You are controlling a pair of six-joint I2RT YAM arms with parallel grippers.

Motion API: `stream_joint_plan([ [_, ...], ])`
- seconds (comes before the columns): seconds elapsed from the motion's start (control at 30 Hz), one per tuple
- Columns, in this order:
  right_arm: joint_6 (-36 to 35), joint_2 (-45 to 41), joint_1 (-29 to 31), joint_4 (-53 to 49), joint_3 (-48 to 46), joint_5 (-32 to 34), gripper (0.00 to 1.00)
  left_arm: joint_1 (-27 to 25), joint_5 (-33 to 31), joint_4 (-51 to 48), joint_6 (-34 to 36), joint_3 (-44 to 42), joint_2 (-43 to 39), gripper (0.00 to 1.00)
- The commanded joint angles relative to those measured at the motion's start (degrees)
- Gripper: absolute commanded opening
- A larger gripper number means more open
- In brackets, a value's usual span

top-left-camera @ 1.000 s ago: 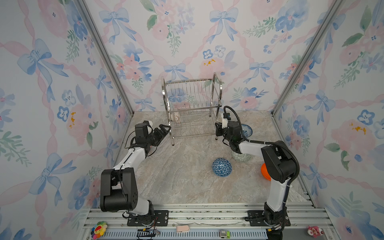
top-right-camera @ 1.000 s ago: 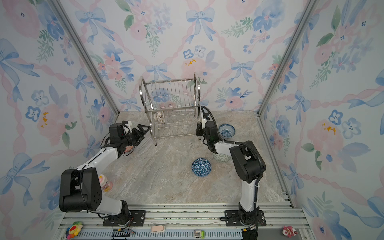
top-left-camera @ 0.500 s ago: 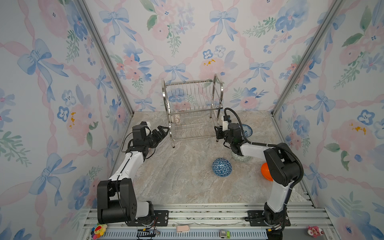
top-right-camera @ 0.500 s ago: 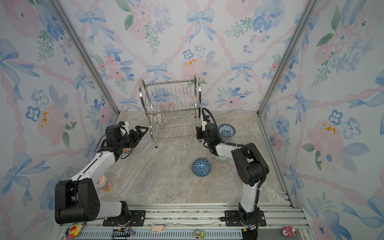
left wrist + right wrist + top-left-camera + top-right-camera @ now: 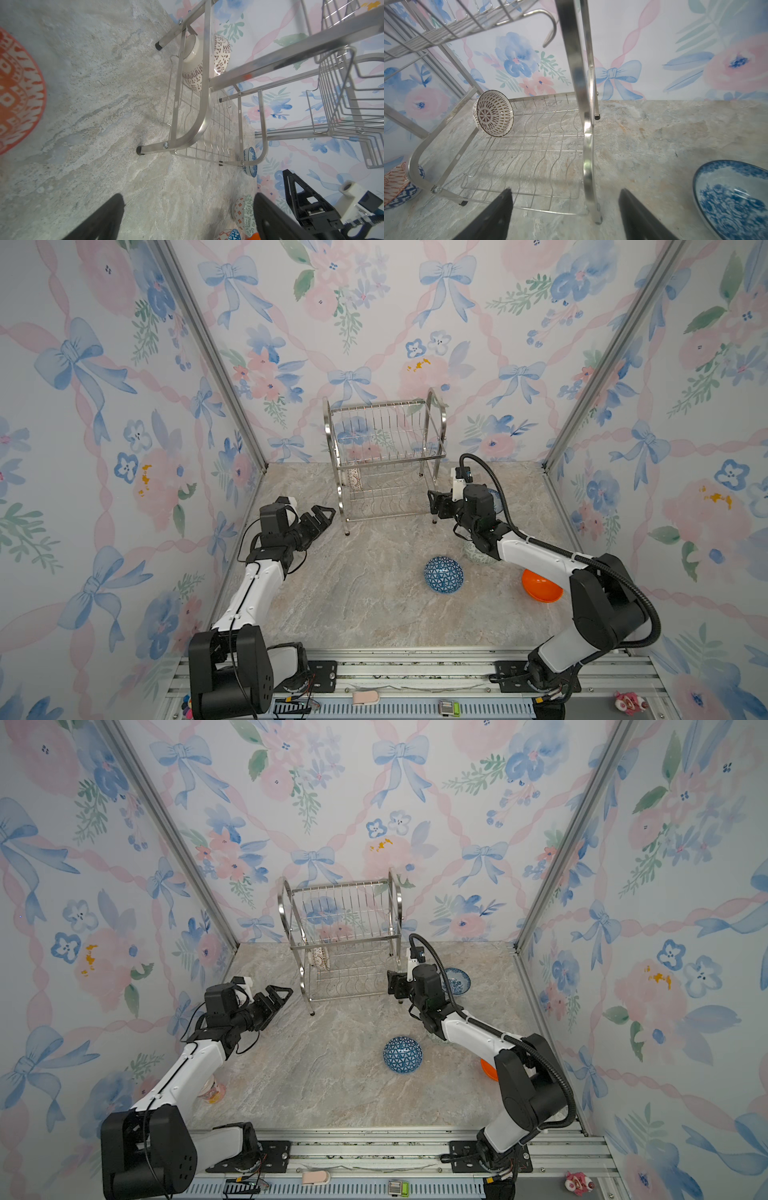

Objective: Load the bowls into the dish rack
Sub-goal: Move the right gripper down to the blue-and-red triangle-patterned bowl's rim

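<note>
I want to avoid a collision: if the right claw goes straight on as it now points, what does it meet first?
Probably the dish rack: its upright side post stands straight ahead of the open right claw; depth is unclear.

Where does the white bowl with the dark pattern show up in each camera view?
In a top view: the white patterned bowl stands on edge at the left end of the dish rack's lower tier.
In a top view: the bowl is at the same left end.
Left wrist: the bowl is just behind the rack's curved side frame.
Right wrist: the bowl is at the tier's far end, inside facing the camera.
Shared landmark: the rack's lower wire tier.
</note>
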Motion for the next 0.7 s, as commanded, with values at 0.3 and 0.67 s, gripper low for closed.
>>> stream_joint_plan([
  [0.3, 5.21, -9.45, 13.2, -35.73, -0.98, 10.47, 1.0, -7.64, 2.74, 3.64, -2.44, -7.74, -9.85, 0.98],
  [0.67, 15.22, -0.41, 24.56, -42.13, -1.63, 12.83, 0.78, -14.58, 2.78, 9.93, -4.41, -11.88, -10.47, 0.98],
])
